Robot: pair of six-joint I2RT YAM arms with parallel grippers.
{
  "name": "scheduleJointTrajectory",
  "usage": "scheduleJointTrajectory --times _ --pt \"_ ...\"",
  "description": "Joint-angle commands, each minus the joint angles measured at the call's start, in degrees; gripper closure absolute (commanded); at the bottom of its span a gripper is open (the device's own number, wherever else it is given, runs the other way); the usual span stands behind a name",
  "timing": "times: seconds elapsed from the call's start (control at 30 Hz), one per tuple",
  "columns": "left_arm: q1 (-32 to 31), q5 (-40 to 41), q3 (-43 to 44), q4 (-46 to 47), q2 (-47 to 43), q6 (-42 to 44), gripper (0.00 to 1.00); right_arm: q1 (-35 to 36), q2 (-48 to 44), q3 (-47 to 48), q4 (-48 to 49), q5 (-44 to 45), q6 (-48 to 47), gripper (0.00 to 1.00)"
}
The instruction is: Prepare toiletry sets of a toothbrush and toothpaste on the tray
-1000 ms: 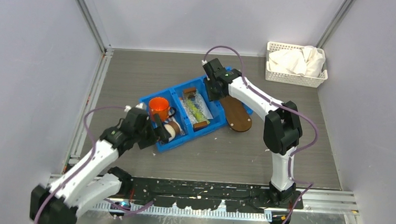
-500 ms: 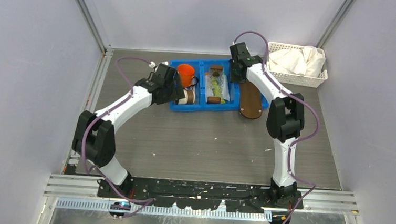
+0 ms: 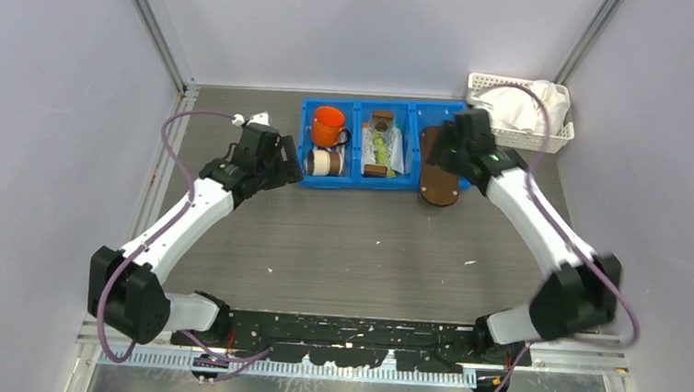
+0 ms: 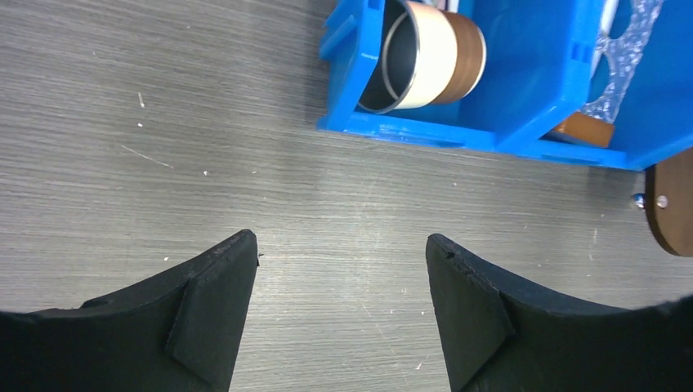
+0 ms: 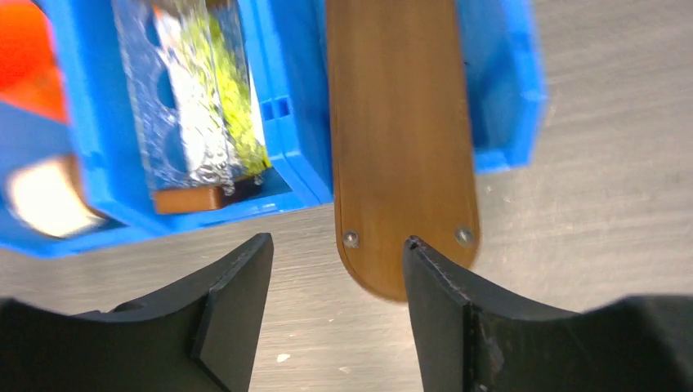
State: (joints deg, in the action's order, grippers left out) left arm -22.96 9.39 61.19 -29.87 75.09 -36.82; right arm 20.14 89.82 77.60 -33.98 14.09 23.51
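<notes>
The tray (image 3: 440, 170), a dark-brown oval wooden board, lies in the right compartment of the blue bin (image 3: 355, 146), its near end overhanging the rim. The toothpaste (image 5: 219, 98), yellow-green, lies in the middle compartment, apparently under clear wrap.

Robotics lab test cell, plain pale lilac panel walls (image 3: 46, 92) on silver aluminium frame posts (image 3: 152, 26), grey wood-grain tabletop (image 3: 367, 253), white-and-black left arm (image 3: 185, 222) and right arm (image 3: 531, 213) bolted to a black base rail (image 3: 352, 330).
</notes>
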Motion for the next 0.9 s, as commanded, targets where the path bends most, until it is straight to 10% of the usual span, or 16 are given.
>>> scheduleJointTrajectory --times 0.0,0.1,0.33,0.87 --pt "0.0 -1.0 -0.6 -0.1 -1.8 1.5 0.23 -10.0 -18.4 -19.3 13.6 -10.7 22.4 0.3" --pt "0.0 -3.2 -0.6 0.1 -0.5 1.1 0.16 -12.8 -29.0 -33.9 23.4 -11.1 35.5 0.43" --pt "3.2 -14.1 -1.9 7.2 3.1 -1.9 0.0 -12.7 -32.1 -49.6 38.5 -8.6 49.8 0.38" --pt "3.4 -14.6 -7.4 9.1 -2.4 -1.7 0.01 -12.2 -3.6 -56.0 84.4 -9.5 66.6 0.51"
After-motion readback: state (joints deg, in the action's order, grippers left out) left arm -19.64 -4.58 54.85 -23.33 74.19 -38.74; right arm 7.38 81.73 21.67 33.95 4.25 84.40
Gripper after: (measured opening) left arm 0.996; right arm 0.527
